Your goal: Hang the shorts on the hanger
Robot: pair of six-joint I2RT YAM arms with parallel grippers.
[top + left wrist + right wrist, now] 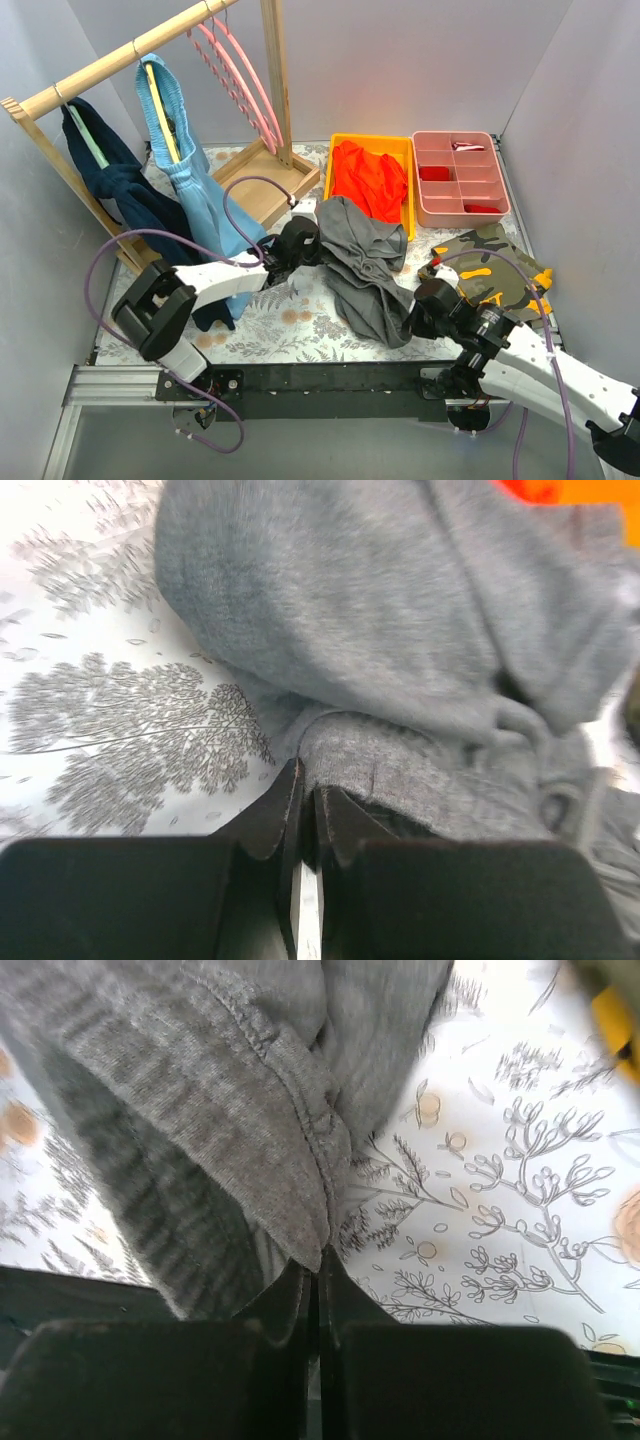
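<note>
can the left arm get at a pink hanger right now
Probably not yet: the left gripper is shut on the shorts, so it has no free fingers. The hanger itself hangs on the rail, and the way to it looks open.

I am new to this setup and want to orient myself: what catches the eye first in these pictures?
The dark grey shorts sprawl in the centre, pinched at either end by the left pincer and right pincer. Behind them, a bright orange garment fills a yellow tray, and pink hangers hang on the wooden rack at back left.
</note>
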